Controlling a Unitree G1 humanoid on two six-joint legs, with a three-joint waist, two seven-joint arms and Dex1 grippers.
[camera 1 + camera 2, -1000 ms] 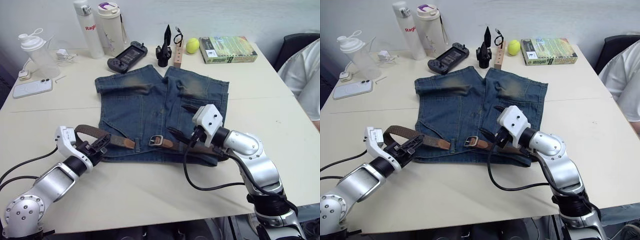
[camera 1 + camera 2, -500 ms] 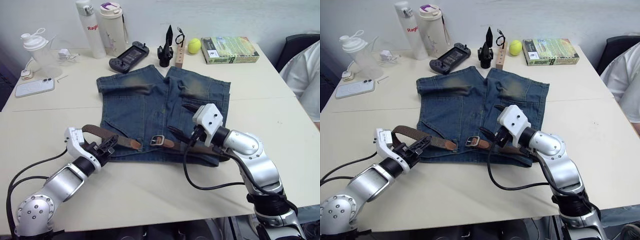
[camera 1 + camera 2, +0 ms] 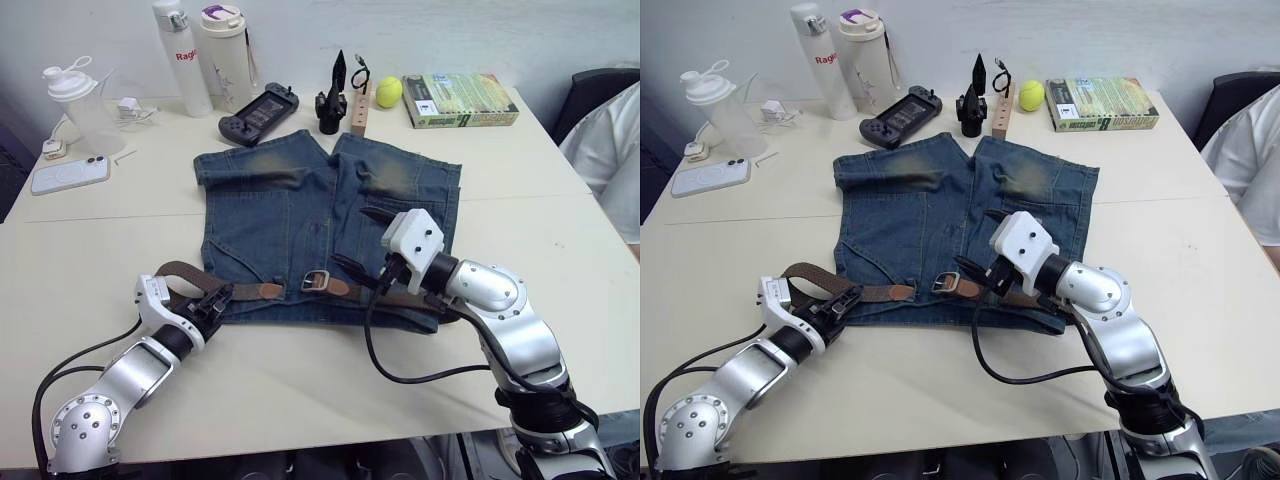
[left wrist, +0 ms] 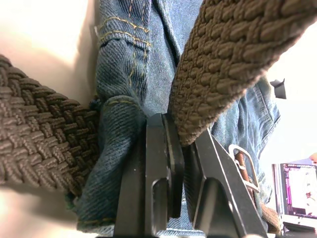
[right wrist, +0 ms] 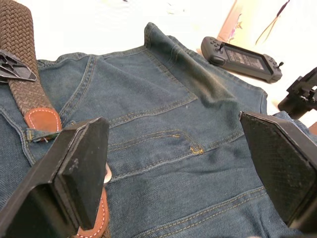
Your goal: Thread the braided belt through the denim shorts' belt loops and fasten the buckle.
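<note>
Now: belt tip short of buckle, along shorts' waistband.
Left gripper (image 3: 215,300) clenched on belt (image 3: 200,280); its tan tip (image 3: 270,290) points toward buckle (image 3: 315,280). Right gripper (image 3: 362,250) released, above shorts (image 3: 290,210), nearer buckle.

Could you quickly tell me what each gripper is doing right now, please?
Left gripper: shut on the dark-brown braided belt.
Right gripper: open above the blue denim shorts, holding nothing.

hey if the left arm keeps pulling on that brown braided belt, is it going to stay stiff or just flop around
Probably flop. The braided belt already curls in a loose loop beside the left gripper, so it likely bends freely. Its open weave looks grippy, so slipping from the shut jaws seems unlikely. The buckle end may drag and tug the denim shorts.
</note>
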